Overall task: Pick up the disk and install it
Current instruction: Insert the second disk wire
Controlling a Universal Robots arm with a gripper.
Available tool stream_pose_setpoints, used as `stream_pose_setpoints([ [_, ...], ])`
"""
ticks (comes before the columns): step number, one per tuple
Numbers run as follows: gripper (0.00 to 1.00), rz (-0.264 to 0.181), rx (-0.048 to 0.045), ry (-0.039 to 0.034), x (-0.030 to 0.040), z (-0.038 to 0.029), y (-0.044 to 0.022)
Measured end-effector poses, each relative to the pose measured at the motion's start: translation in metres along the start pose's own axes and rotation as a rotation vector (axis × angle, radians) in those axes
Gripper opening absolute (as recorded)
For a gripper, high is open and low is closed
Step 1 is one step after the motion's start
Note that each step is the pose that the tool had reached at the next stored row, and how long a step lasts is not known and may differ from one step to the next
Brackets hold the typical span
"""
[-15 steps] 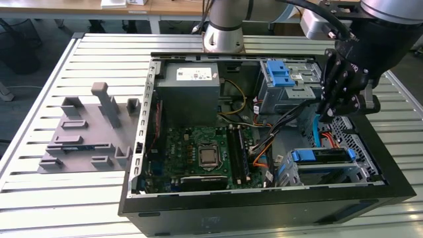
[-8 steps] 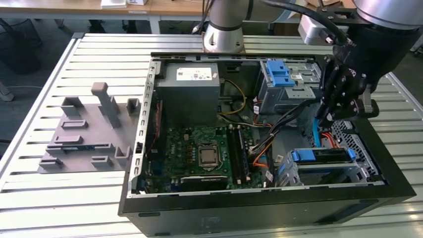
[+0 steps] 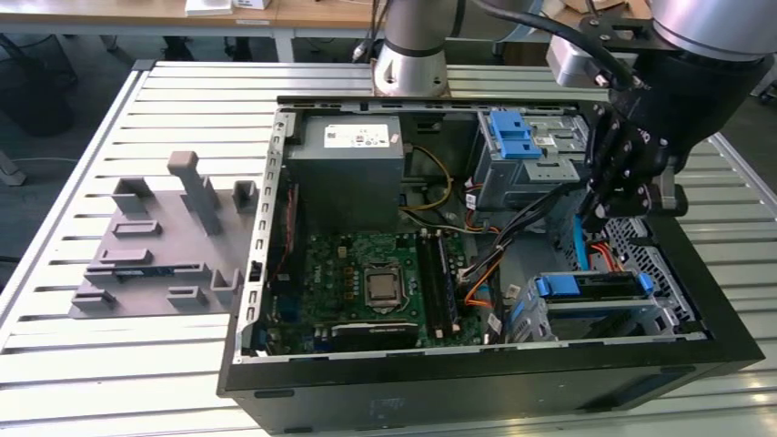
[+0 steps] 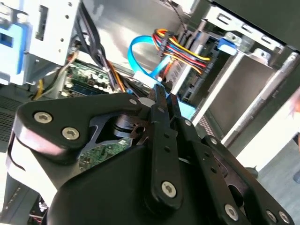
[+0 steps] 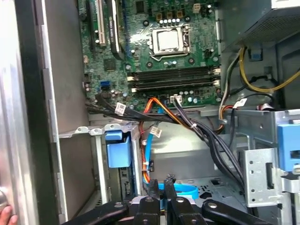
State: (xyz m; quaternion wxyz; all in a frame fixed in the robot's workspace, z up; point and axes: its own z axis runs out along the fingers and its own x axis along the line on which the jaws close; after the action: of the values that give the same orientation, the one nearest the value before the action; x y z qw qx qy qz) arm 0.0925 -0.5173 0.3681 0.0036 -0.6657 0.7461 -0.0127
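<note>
The disk sits in the drive cage at the near right corner of the open computer case, with its blue side rails showing at both ends. In the first wrist view its blue rail shows in the cage. My gripper hangs above that corner, a little behind the cage. Its fingers are shut on a blue data cable in both wrist views. Below the fingertips lies a bundle of coloured power wires.
A grey power-supply box and the motherboard fill the case's left half. A second cage with blue rails stands at the back right. A grey slotted fixture plate lies on the table at the exterior view's left. A fingertip shows at the case's edge.
</note>
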Motion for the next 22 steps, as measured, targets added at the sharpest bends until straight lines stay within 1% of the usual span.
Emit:
stream_pose_setpoints([
  [2, 0.16, 0.001, -0.0040, -0.0350, 0.0009, 0.0001, -0.0001],
  [3, 0.16, 0.001, -0.0055, -0.0476, 0.0015, 0.0002, -0.0001],
  [4, 0.16, 0.001, -0.0059, -0.0525, 0.0022, 0.0005, -0.0002],
  [7, 0.16, 0.001, -0.0054, -0.0531, 0.0045, 0.0015, -0.0005],
  [9, 0.16, 0.001, -0.0056, -0.0556, 0.0091, 0.0036, -0.0010],
  [11, 0.16, 0.001, -0.0059, -0.0585, 0.0156, 0.0071, -0.0016],
  [15, 0.16, 0.001, -0.0062, -0.0609, 0.0265, 0.0145, -0.0027],
  [20, 0.16, 0.001, -0.0065, -0.0638, 0.0353, 0.0235, -0.0035],
  [22, 0.16, 0.001, -0.0067, -0.0654, 0.0375, 0.0253, -0.0037],
])
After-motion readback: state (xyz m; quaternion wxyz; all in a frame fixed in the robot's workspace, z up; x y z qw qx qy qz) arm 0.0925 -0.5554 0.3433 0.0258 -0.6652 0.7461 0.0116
